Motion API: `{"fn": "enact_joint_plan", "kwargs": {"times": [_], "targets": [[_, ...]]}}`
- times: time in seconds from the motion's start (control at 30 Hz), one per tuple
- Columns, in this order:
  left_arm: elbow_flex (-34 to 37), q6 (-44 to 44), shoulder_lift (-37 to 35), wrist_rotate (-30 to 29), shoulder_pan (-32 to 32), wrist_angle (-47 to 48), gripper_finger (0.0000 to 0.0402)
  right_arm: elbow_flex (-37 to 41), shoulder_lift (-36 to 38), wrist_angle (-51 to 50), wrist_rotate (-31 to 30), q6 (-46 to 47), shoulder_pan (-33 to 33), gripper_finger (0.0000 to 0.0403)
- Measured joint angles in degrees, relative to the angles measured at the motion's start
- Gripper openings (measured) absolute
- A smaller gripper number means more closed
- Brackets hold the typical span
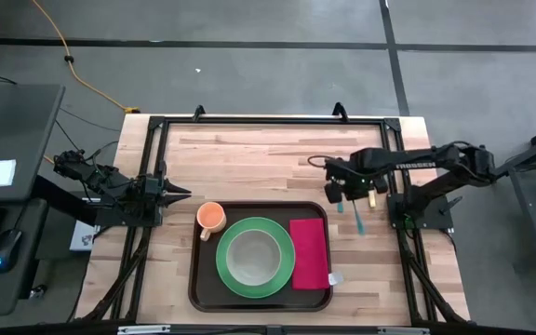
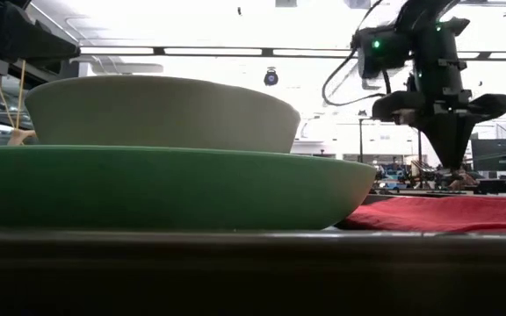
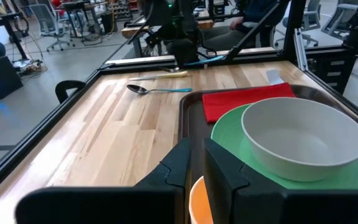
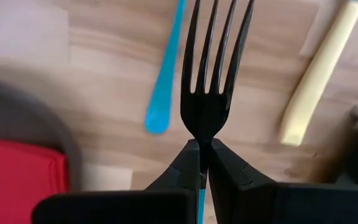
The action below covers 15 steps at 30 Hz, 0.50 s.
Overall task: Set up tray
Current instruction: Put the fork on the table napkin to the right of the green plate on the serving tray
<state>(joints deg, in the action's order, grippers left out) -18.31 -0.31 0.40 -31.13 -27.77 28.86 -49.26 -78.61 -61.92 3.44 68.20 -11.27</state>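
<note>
Right now my right gripper (image 4: pixel 204 146) pinches a dark fork (image 4: pixel 215 68) by its neck, tines pointing away from my wrist, above bare wood just off the right side of the tray (image 1: pixel 196 279). Below the fork lie a spoon with a blue handle (image 4: pixel 165 81) and, on the other side, a pale yellow handle (image 4: pixel 319 71); neither touches the fork as far as I can see. The tray sits at the near middle of the table and carries a green plate (image 1: pixel 287 270) with a pale bowl (image 1: pixel 254 256) on it, a red napkin (image 1: pixel 309 251) along its right side and an orange cup (image 1: pixel 211 216) at its far left corner. My left gripper (image 1: pixel 177 193) waits at the table's left edge with its fingers close together, nothing between them. From table height the plate and bowl block nearly everything, and the cup is hidden there. What the yellow handle belongs to I cannot make out.
</note>
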Motion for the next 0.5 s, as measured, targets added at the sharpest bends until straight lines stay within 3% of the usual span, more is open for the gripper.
{"fn": "enact_joint_plan", "kwargs": {"times": [0.3,0.5], "targets": [[0.0,0.01,-0.01,0.01,0.0,0.02,0.0069,-2.1,0.03,0.97,1.24,10.49,9.0,0.0007],[0.0,0.01,0.0,0.02,0.0,0.02,0.0069,-2.2,-0.21,8.04,1.72,15.92,13.63,0.0007]]}}
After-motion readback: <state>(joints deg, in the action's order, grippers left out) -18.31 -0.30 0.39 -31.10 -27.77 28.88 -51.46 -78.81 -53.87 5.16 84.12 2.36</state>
